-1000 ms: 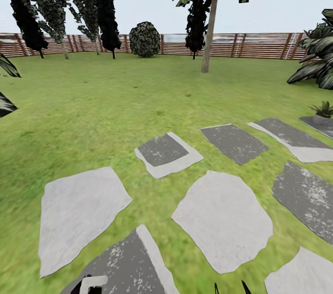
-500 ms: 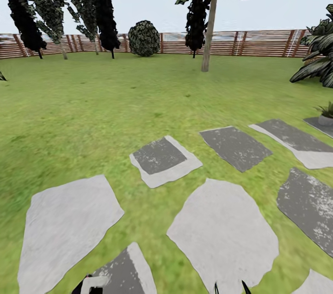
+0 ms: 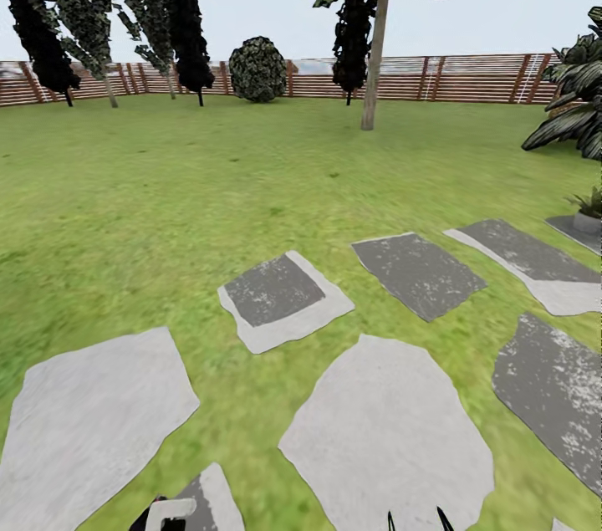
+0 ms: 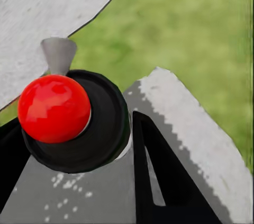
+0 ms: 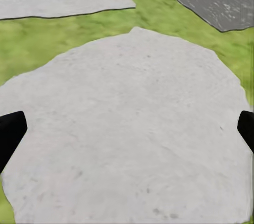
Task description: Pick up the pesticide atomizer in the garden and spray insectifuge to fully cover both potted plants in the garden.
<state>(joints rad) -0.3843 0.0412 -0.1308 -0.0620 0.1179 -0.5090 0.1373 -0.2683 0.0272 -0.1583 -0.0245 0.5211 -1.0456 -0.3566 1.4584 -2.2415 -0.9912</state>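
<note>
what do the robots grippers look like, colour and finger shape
Both grippers are plain black. The left gripper has flat, tapering fingers, one with a long triangular cut-out. The right gripper shows blunt black fingertips at the picture's edges, and thin pointed tips in the head view. No cables or markings visible.

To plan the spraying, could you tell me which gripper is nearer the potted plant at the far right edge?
Right. The right gripper sits bottom centre-right, closer to the potted plant; the left gripper, shut on the pesticide atomizer, is farther left.
</note>
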